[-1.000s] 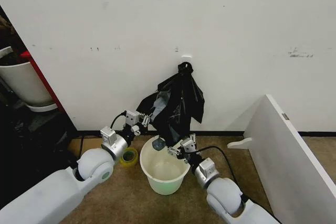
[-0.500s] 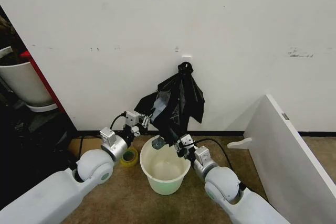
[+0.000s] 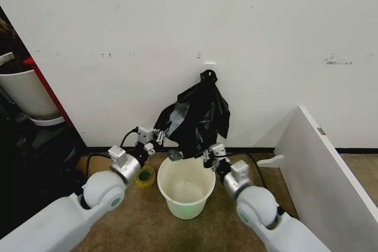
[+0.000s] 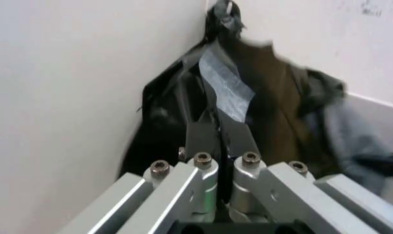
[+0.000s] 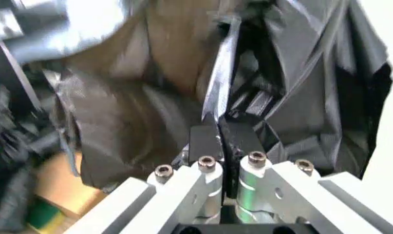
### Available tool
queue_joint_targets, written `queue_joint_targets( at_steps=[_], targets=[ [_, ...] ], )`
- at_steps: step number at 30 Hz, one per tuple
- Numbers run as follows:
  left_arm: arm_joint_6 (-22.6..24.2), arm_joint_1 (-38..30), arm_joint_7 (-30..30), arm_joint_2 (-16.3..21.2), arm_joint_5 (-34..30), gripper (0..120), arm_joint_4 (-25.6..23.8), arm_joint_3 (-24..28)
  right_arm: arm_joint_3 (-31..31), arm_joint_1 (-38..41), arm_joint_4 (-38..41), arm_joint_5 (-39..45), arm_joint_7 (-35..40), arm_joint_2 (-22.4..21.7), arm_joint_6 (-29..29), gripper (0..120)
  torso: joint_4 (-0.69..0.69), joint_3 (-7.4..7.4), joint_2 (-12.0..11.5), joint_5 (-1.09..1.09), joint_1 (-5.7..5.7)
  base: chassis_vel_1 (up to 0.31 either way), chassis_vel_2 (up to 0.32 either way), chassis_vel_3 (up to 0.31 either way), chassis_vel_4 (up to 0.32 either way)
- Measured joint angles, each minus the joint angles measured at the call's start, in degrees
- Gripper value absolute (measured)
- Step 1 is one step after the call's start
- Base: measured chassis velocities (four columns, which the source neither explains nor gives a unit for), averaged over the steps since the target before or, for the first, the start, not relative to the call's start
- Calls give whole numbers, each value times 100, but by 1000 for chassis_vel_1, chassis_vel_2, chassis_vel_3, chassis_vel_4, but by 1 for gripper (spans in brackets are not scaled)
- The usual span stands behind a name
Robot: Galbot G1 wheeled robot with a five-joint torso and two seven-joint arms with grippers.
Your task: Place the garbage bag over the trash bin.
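Note:
The black garbage bag (image 3: 198,116) hangs from a knot on the wall, above the white trash bin (image 3: 185,188) on the floor. My left gripper (image 3: 158,136) is shut on the bag's left lower edge, and the left wrist view has its fingers (image 4: 203,139) pinching black plastic (image 4: 248,97). At the bag's right lower edge, just above the bin's rim, my right gripper (image 3: 211,153) is shut on the plastic. The right wrist view has those fingers (image 5: 206,139) clamped on a fold of the garbage bag (image 5: 300,83).
A roll of yellow tape (image 3: 144,175) lies on the carpet left of the bin. A white board (image 3: 325,169) leans at the right. A large white plant pot (image 3: 23,92) and dark clutter stand at the far left. The wall is close behind.
My right gripper has moved right and up, from over the bin's middle to the bag's right lower edge, spreading the bag. The left gripper shifted slightly left.

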Motion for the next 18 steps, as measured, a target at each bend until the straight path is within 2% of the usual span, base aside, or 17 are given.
queue_joint_targets(
  at_steps=[1, 5, 8, 13, 18],
  targets=[
    [-6, 155, -20, -34, -11, 0, -142, -158, 255, -441, 406, 120, -95, -107, 72, 0, -8, 0, 0, -3, 0, 0, 0, 0, 0],
    [-41, 474, -40, -21, 9, 0, -370, -297, 417, -1003, 904, -1, -202, -223, 257, 0, -6, 0, 0, -1, 0, 0, 0, 0, 0],
    [-76, 873, -47, -29, 53, 0, -664, -338, 449, -1403, 1190, -338, -273, -130, 504, 0, -2, -1, 0, -1, -1, 0, 0, 0, 0],
    [-79, 1150, -74, -97, 59, 0, -976, -370, 439, -1617, 1468, -422, -226, 87, 581, 0, -5, -1, 0, 0, -1, 0, 0, 0, 0],
    [-65, 1443, -109, -32, 127, 0, -1344, -410, 356, -1619, 1671, -86, -126, 234, 411, 0, -4, 0, 1, -1, -1, 0, 0, 0, 0]
  ],
)
